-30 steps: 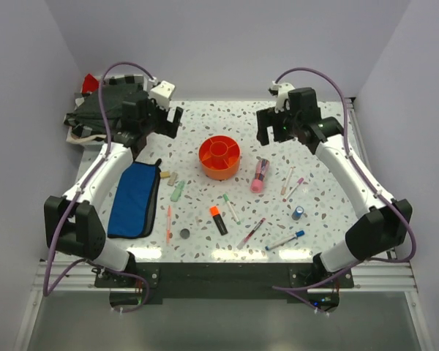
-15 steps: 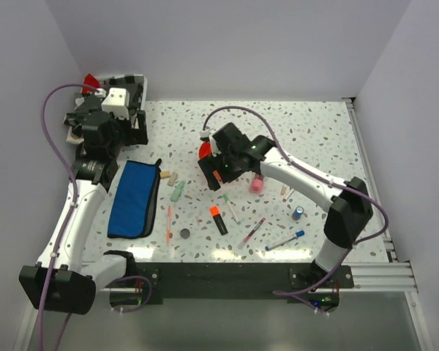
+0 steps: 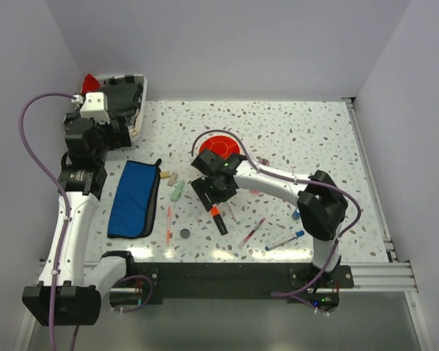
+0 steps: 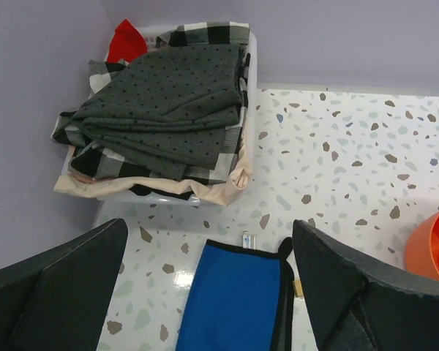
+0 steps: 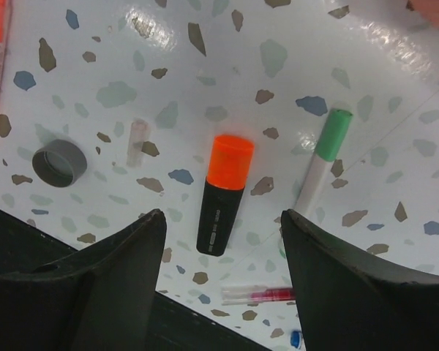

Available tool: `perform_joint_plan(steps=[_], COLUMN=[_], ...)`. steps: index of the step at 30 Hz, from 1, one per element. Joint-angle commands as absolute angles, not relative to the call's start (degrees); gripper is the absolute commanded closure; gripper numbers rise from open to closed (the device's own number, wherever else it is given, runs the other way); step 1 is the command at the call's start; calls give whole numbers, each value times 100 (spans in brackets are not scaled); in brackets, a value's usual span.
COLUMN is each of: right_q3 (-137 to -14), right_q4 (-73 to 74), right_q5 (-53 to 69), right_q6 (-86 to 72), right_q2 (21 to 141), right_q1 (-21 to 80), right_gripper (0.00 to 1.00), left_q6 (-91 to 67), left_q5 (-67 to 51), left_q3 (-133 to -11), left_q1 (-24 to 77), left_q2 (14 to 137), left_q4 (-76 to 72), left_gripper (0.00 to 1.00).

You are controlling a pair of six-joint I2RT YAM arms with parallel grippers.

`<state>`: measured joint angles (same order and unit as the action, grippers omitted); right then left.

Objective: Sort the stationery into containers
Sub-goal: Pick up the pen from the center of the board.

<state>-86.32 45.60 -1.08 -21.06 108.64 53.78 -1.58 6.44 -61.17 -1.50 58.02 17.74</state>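
My right gripper is open and empty, low over the orange-black highlighter. In the right wrist view the highlighter lies on the table between my spread fingers. A green-capped pen, a dark disc and a red pen lie around it. The orange organiser stands behind the right arm, partly hidden. My left gripper is open and empty above the top end of the blue pouch. The pouch shows between its fingers.
A white tray of dark cloth fills the back left corner, close to the left gripper. Small erasers, an orange pen, a blue-capped pen and a small blue cylinder lie scattered on the table.
My right arm swung from the back right across the organiser and down over the highlighter. My left arm pulled back to the left, toward the tray and pouch.
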Motion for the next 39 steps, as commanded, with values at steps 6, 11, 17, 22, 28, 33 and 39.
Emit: perform_joint_plan(steps=[6,11,17,22,28,33,39], right_q3=[-8499,-8508,-8297,-8340,-8656,-9148,-9380], right_q4=[4236,4201,4079,3990,3990,4043,2719], right_q5=[-334,-518,-623,-624,-861,-1037,-1547], right_q6=[-2505,-2470,-2469,-2487,-2207,-1443,-475], right_q2=[11417,11602,11663,11909,11770,10786,9310], right_q1=[5704,5704,5704,5722,5757,5766,5608], right_gripper=[37,38,41,52,100,100,100], left_q6=[-123,-193,-343,-457,-308,-44,-26], left_q5=[580,536,510,457,413,71,-1158], left_q3=[-6091,-5994,-5941,-5950,-5994,-6003,-5959], left_q1=[-158,-149,-149,-149,-149,-149,-149], left_q2=[5493,5414,5353,5300,5291,5168,5255], left_q4=[1854,1863,1934,2030,2171,2127,1540], left_gripper=[0,0,0,0,0,0,1])
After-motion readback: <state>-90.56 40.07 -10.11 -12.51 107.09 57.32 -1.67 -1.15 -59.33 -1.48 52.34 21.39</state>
